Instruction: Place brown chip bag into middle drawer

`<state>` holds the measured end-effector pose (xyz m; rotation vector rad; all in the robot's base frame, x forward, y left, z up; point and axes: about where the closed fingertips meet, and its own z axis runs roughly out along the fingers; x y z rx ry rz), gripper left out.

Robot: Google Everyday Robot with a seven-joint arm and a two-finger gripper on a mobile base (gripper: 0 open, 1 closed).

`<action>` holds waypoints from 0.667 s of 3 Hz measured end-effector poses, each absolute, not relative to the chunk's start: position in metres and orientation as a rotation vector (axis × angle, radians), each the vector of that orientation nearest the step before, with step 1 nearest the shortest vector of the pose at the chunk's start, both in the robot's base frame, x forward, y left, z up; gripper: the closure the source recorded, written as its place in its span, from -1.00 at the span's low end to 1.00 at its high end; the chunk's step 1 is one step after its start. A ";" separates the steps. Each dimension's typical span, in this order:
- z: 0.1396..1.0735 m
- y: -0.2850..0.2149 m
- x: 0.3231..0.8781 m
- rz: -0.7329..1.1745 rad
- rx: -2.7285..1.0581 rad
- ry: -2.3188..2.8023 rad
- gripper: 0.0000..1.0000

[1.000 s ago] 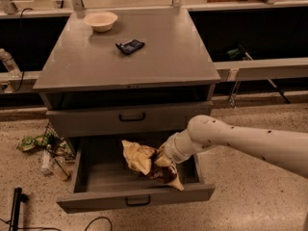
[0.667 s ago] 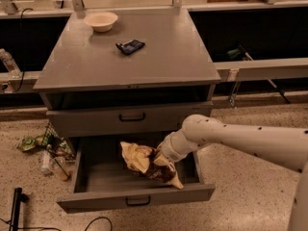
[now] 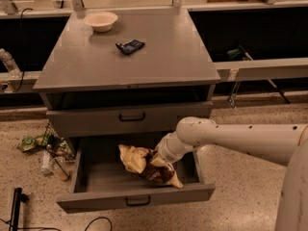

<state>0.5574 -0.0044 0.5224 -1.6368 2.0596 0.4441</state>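
Working through the placing step, with the gripper point(image 3: 156, 160) down inside the open middle drawer point(image 3: 98, 178) against the brown chip bag point(image 3: 133, 159) lying on its tray, grasp impossible to tell, and probably needing a release and a clear lift-out next.

Bag point(image 3: 138, 161) was tan with brown patches, drawer point(image 3: 98, 178) grey; gripper point(image 3: 157, 161) on the white arm point(image 3: 240, 138) sat at the bag.
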 end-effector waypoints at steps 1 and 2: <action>0.524 -0.004 0.558 0.439 -1.619 2.067 -0.73; 0.535 -0.013 0.552 0.427 -1.553 2.091 -1.00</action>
